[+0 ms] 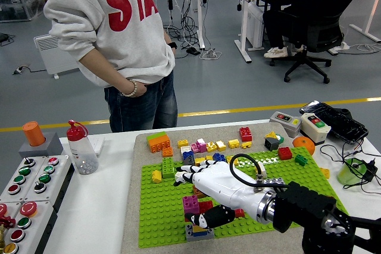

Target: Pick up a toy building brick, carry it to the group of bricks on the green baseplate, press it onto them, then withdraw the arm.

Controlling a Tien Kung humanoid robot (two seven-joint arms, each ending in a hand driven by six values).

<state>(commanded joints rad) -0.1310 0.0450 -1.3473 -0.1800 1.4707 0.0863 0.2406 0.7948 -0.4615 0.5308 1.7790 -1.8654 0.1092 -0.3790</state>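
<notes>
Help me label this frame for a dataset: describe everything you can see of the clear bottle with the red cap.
The bottle stands upright on the white table, left of the grey mat and apart from it. Its body looks like clear plastic, rounded, and seems largely empty. A red cap with a small spout and a side loop closes the top. It sits just right of a grey block carrying an orange cylinder, behind the panel of red and green buttons. Nothing but the table touches it, and neither hand is near.
</notes>
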